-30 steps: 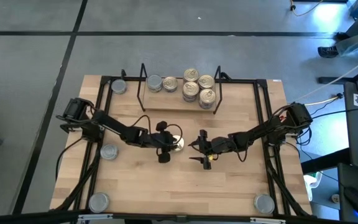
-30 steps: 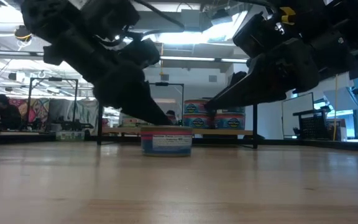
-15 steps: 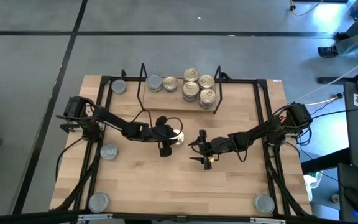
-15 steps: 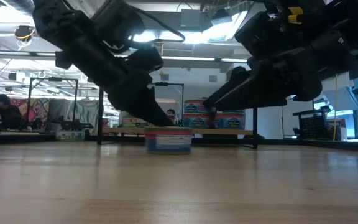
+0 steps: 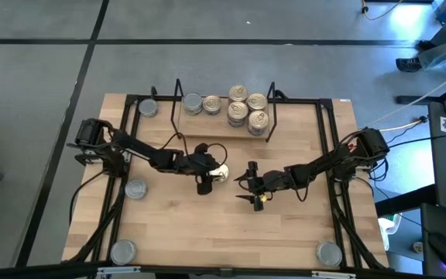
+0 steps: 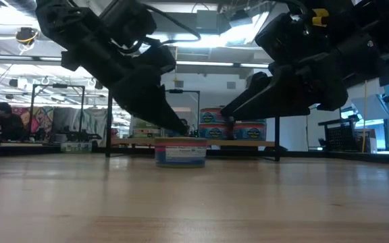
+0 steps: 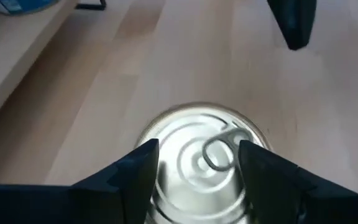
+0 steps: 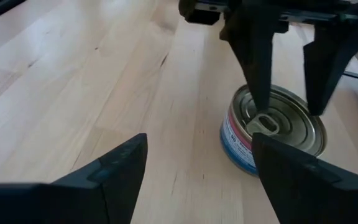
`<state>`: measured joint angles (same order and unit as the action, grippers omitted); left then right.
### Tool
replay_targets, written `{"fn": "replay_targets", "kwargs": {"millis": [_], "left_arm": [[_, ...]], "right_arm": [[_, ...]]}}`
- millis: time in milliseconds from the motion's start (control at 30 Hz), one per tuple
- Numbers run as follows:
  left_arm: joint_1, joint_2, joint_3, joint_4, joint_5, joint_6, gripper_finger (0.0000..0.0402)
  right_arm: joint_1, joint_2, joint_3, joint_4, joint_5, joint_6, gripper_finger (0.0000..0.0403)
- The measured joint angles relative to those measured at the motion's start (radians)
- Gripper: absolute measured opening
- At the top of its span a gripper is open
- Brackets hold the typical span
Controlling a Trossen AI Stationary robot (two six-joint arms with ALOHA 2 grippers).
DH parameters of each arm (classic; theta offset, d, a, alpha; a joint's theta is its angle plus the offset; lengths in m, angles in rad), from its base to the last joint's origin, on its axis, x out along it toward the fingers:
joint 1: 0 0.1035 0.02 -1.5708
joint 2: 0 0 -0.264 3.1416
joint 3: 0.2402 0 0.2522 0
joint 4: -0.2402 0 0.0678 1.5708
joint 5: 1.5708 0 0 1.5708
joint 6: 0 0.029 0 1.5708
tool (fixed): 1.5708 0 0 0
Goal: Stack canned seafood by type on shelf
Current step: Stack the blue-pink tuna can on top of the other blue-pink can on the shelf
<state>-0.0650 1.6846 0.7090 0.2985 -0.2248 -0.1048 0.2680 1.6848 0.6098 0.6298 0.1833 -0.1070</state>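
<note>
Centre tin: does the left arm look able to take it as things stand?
Probably yes. The left pincer hangs right over the tin, fingers open and poised above the lid, nothing between. The right pincer waits apart, also open.

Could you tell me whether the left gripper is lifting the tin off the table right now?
No, in the low view the tin sits flat on the table under the left gripper.

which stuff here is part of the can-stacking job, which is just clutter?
Job: centre tin; left gripper above it; shelf; shelved tins; four loose tins by the rails.
Not job: right gripper, idle nearby; rails; person behind the table.
</note>
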Motion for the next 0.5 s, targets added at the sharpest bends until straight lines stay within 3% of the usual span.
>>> {"fn": "replay_targets", "kwargs": {"millis": [500], "left_arm": [[0.059,0.065,0.006,0.022,0.045,-0.028,0.0208]], "right_arm": [[0.000,0.000,0.000,-0.003,0.000,0.005,0.0287]]}}
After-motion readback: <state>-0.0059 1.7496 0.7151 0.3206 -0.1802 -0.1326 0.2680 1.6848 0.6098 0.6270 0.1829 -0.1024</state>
